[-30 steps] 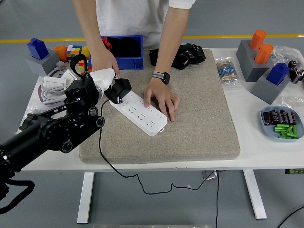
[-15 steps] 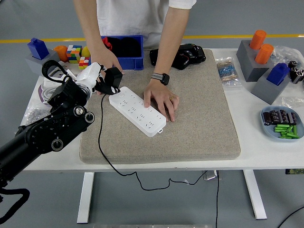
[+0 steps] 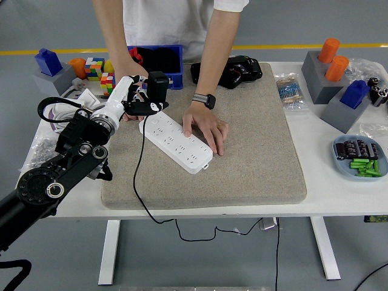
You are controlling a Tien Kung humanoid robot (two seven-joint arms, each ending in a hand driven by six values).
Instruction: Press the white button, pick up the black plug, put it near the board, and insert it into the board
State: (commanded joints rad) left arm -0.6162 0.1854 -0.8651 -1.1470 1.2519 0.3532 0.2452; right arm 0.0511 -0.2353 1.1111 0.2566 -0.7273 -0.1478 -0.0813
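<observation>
A white power strip (image 3: 176, 142) lies slanted on the grey mat (image 3: 254, 151). My left hand (image 3: 134, 97), white-fingered on a black arm, is shut on the black plug (image 3: 157, 86) and holds it above the strip's far left end. The plug's black cable (image 3: 138, 170) hangs down over the mat and off the table's front edge. A person's hand (image 3: 206, 126) presses flat on the strip's right half. Their other hand is mostly hidden behind my hand and the plug. My right arm is out of view.
A blue bin (image 3: 160, 62) and a black camera (image 3: 233, 68) stand at the back. Coloured cubes (image 3: 97, 70) and a grey holder with a blue block (image 3: 50, 70) sit at the far left. Grey holders with orange and blue pegs (image 3: 333, 76) and a tray of small parts (image 3: 361, 157) are on the right.
My left hand has lifted the black plug off the strip's left end, up and toward the back. The wrist has turned. The person's hand stays on the strip.
</observation>
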